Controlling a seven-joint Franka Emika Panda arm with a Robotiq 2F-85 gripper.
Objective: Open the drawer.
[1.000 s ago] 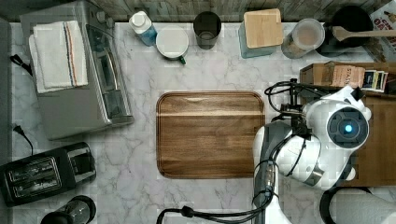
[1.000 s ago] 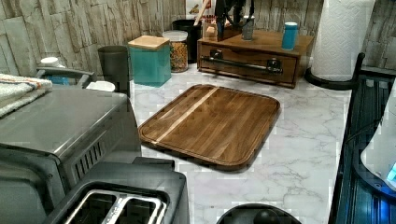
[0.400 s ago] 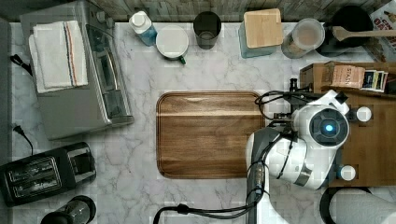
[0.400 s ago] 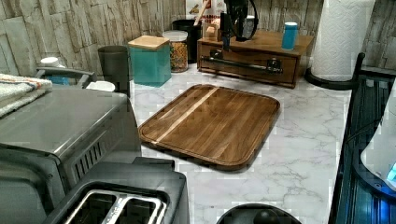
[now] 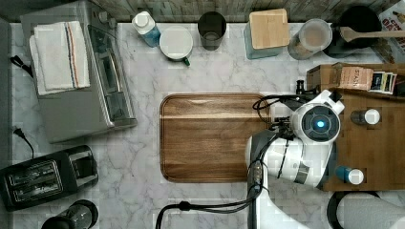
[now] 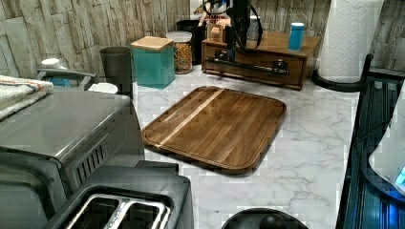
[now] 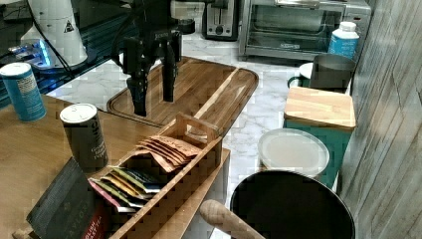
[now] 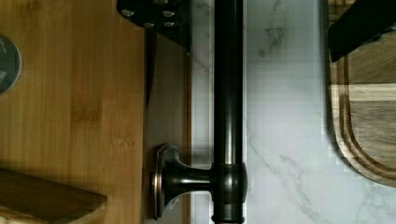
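Marble counter, drawer (image 6: pixel 255 69) still flush in its cabinet; gripper (image 7: pixel 152 102) spread wide, straddling the bar handle (image 8: pixel 228 93), no grasp or pull yet.

A white marble counter (image 5: pixel 215 76) is seen. On it are set a cutting board (image 5: pixel 210 138), toaster oven (image 5: pixel 76 90), toaster (image 5: pixel 43 176), teal canister (image 5: pixel 267 33), jar (image 5: pixel 313 38), dark cup (image 5: pixel 211 28) and wooden cabinet (image 5: pixel 372 143).

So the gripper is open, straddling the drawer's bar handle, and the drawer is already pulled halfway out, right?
Not quite. The gripper is open and straddles the bar handle, but the drawer is shut: in the left view its front sits flush with the cabinet.
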